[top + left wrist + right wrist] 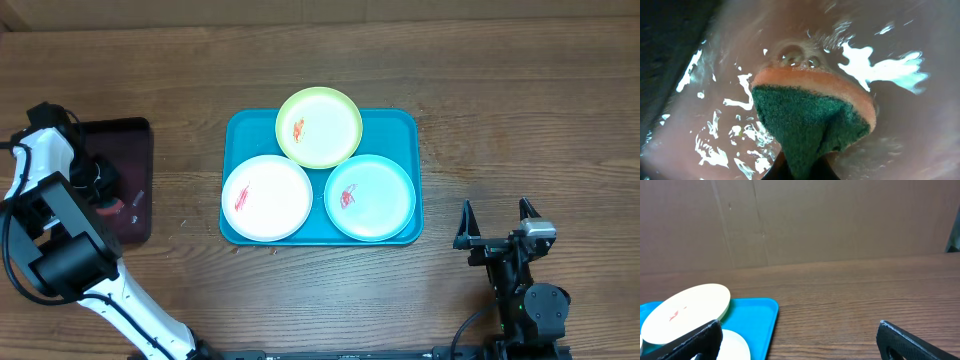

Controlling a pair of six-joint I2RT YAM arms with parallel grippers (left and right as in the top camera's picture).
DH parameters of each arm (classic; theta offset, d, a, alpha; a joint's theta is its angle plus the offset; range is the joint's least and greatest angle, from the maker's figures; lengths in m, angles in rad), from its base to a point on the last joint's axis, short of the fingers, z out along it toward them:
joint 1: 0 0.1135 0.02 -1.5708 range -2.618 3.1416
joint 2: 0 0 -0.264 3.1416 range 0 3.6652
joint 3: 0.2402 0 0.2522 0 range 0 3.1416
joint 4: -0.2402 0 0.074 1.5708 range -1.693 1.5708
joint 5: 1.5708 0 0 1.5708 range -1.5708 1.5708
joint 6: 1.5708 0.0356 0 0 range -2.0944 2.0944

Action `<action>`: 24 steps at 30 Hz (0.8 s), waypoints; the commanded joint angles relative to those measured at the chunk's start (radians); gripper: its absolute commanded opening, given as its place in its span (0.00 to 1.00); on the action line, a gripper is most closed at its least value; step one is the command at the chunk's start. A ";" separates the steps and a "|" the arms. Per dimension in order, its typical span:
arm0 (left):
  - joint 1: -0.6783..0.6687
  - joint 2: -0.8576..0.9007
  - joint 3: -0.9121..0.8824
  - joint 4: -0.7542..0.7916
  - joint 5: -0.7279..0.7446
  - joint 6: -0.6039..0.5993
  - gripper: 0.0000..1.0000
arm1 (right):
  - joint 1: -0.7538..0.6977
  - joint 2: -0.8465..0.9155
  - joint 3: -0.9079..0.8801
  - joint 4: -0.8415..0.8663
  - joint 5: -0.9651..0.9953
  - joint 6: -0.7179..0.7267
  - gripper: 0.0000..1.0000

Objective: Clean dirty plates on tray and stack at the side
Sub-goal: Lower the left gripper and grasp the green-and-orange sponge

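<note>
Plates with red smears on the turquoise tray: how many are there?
3. The lime green plate sits at the far edge of the tray, the white plate near left, the pale mint-blue plate near right. None appears hidden.

- Overhead: straight down on the table [500, 100], whole tray [400, 125] in view.
- Left wrist: very close on a sponge [805, 125].
- Right wrist: low, level across the table, sharing the tray's corner with overhead.

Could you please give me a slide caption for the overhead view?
Three red-smeared round plastic plates, white, lime green and mint-blue, sit on the turquoise rectangular tray; the right gripper sits open beside it.
</note>
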 commanded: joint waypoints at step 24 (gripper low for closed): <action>-0.014 0.026 0.262 -0.225 0.220 0.019 0.04 | -0.002 -0.008 -0.010 0.006 -0.001 -0.003 1.00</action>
